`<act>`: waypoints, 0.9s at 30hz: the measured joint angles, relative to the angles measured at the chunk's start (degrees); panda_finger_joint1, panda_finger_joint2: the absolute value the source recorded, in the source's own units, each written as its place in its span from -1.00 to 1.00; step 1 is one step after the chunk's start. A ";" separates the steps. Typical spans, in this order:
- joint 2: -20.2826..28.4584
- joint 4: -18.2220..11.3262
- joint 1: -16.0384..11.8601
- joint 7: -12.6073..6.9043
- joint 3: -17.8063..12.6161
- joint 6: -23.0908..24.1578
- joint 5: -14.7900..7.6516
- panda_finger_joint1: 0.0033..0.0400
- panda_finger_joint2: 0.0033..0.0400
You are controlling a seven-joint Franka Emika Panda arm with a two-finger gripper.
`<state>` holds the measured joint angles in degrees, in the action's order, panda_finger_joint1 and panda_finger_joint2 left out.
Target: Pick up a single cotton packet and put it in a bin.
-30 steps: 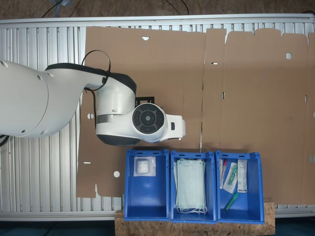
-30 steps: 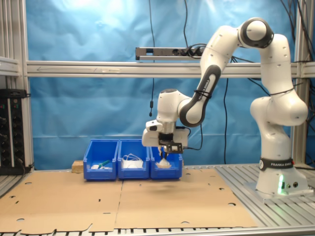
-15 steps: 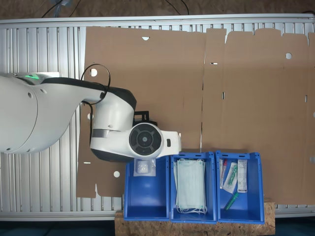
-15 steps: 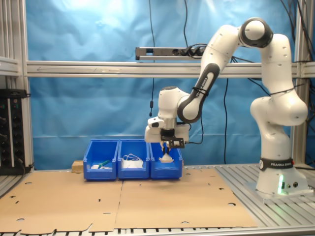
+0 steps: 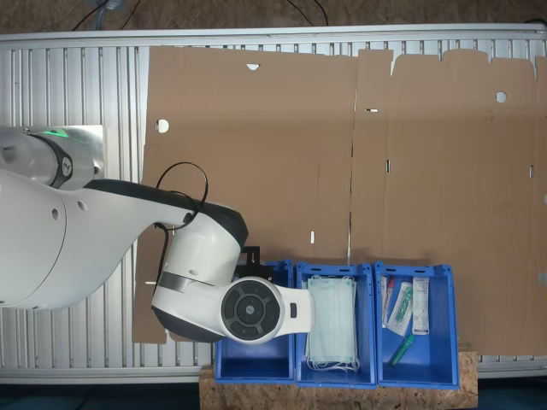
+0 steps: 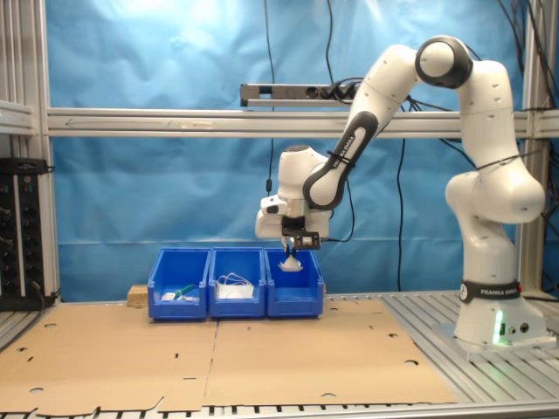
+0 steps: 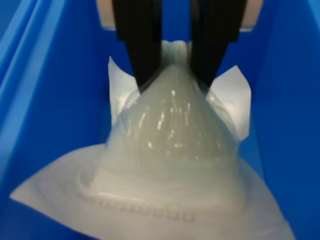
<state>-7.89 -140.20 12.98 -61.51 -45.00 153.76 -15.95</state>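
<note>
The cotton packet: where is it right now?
The cotton packet hangs pinched in the gripper just above the bin at the second exterior view's right end of the row of three, beside the bin of green masks.

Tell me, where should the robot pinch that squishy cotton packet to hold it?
By its top edge, coming straight down from above. That is how the gripper has the cotton packet in the wrist view: black fingers pinch the bunched clear plastic, and the soft padded part hangs below, over the blue bin.
</note>
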 joint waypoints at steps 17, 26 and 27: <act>-2.93 1.91 -1.56 -4.55 -1.16 -0.21 0.00 -0.98 -0.98; -3.21 2.06 -1.65 -6.39 -1.16 -0.23 0.00 -0.98 -0.98; -3.22 2.06 -1.66 -6.61 -1.16 -0.23 0.00 -0.98 -0.98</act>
<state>-11.11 -138.14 11.32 -68.12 -46.16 153.53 -15.95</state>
